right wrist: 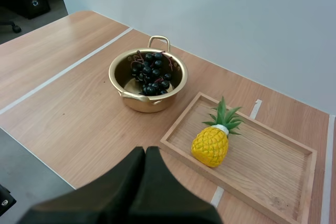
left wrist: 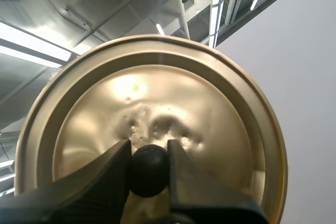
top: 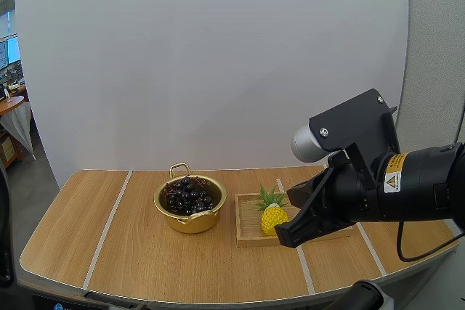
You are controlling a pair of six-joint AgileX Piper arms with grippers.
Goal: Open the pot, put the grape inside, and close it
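A gold pot stands uncovered on the table, with a bunch of dark grapes inside it; the same pot and grapes lie ahead of my right gripper. My left gripper is shut on the black knob of the gold lid, held up in the air. My right gripper hovers over the front of the wooden tray; its fingers lie together, shut on nothing.
A yellow toy pineapple lies in the wooden tray right of the pot. White lines cross the wooden table. The table's front edge runs well below the tray.
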